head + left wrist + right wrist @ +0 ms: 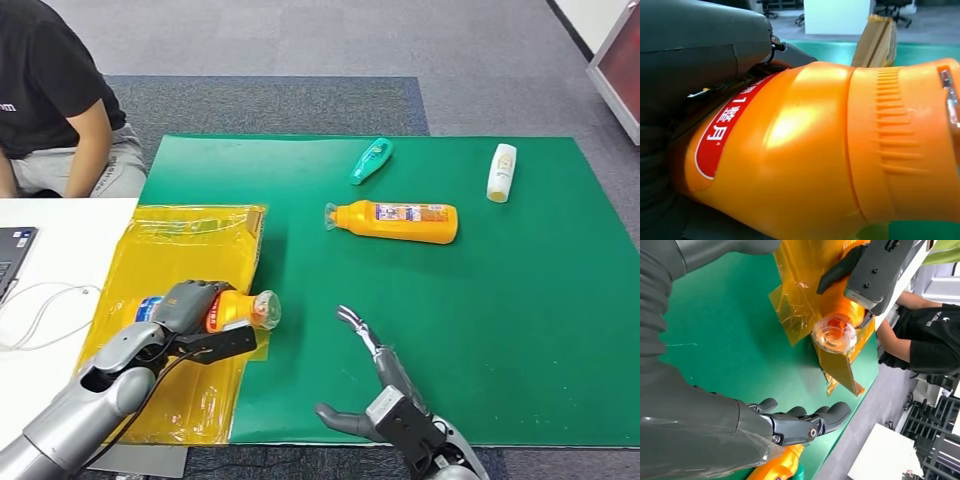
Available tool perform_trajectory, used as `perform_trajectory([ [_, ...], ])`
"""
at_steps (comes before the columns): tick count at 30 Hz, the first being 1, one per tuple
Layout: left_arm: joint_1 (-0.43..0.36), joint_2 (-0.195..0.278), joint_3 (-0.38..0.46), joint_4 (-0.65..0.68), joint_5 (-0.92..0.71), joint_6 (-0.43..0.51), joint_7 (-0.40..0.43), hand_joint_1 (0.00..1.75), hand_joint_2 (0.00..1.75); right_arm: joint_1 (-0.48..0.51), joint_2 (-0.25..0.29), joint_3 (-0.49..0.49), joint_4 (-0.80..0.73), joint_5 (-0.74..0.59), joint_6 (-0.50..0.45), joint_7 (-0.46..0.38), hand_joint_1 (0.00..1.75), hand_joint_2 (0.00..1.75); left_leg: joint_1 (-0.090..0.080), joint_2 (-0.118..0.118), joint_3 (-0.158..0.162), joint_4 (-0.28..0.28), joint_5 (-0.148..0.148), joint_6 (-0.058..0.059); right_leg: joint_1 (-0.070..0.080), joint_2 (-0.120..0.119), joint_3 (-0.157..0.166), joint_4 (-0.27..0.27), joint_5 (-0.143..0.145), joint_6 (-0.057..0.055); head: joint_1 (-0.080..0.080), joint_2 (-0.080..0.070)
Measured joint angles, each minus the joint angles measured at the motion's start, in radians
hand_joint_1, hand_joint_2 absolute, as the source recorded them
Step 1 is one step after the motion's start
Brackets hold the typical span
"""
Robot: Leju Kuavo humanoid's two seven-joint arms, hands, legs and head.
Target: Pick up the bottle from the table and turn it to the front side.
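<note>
My left hand (198, 318) grips an orange bottle (235, 309) with a clear cap, held on its side over the edge of the yellow sheet (189, 250). Up close the orange bottle (821, 150) shows a red label and a ribbed collar, with my left hand (696, 55) wrapped around it. From the right wrist, the bottle's clear cap (834, 334) faces the camera. My right hand (367, 380) hovers open over the green mat (490, 300) near the front edge, fingers (806, 422) spread, holding nothing.
A second orange bottle (396, 221) lies mid-mat, a teal bottle (371, 160) and a white bottle (502, 171) farther back. A person in black (53, 100) sits at the back left. A laptop (11, 255) and a cable lie on the white table.
</note>
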Motion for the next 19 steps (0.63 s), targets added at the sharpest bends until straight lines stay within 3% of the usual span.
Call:
perform_trajectory([
  [3,0.003,-0.034,0.002,0.018,-0.015,0.075,-0.049,1.44,1.75,-0.002,0.000,-0.001,-0.003,-0.001,0.003,0.000,0.00,1.75,0.000,0.000,0.000,0.000,0.000,0.000,0.000,-0.001,0.000,0.000,0.000,0.000,0.000,0.000],
  [4,0.005,-0.047,0.001,0.023,-0.022,0.097,-0.060,1.73,1.75,-0.003,0.000,-0.001,-0.004,-0.002,0.005,0.000,0.00,1.75,0.000,0.000,0.000,0.000,0.000,0.000,0.000,-0.001,0.001,0.000,0.000,0.000,0.000,0.000],
  [11,0.026,-0.121,-0.014,0.035,-0.013,0.227,-0.140,1.75,1.75,-0.009,0.000,-0.001,-0.013,-0.006,0.017,-0.004,0.00,1.75,-0.001,0.000,-0.001,0.000,0.000,0.000,-0.001,0.000,0.000,0.000,0.001,0.001,0.000,0.000],
  [13,0.028,-0.139,-0.014,0.035,0.000,0.258,-0.148,1.27,1.75,-0.013,0.000,0.000,-0.013,-0.006,0.018,-0.004,0.00,1.75,-0.001,0.000,-0.001,0.000,0.000,0.000,0.000,0.000,0.000,0.000,0.001,0.001,0.000,0.000],
  [15,0.027,-0.156,-0.014,0.035,0.009,0.270,-0.144,0.51,1.75,-0.017,0.000,0.000,-0.013,-0.007,0.018,-0.006,0.00,1.75,0.000,0.000,-0.001,0.000,0.000,0.000,0.000,0.000,0.000,0.000,0.001,0.001,0.000,0.000],
  [16,0.025,-0.164,-0.014,0.035,0.011,0.262,-0.131,0.31,1.75,-0.018,0.000,0.000,-0.013,-0.008,0.018,-0.006,0.00,1.75,0.000,0.000,-0.001,0.000,0.000,0.000,0.000,0.000,0.000,0.000,0.001,0.001,0.000,0.000],
  [17,0.023,-0.171,-0.014,0.036,0.009,0.245,-0.110,0.17,1.75,-0.019,0.000,0.000,-0.013,-0.009,0.018,-0.007,0.00,1.75,0.000,0.000,-0.001,0.000,0.000,0.000,0.000,0.000,0.000,0.000,0.001,0.001,0.000,0.000],
  [19,0.019,-0.177,-0.015,0.040,-0.001,0.208,-0.068,0.19,1.75,-0.020,0.000,0.000,-0.013,-0.010,0.018,-0.008,0.00,1.75,0.000,0.000,-0.001,0.000,0.000,0.000,0.000,0.000,0.000,0.000,0.001,0.001,0.000,0.000],
])
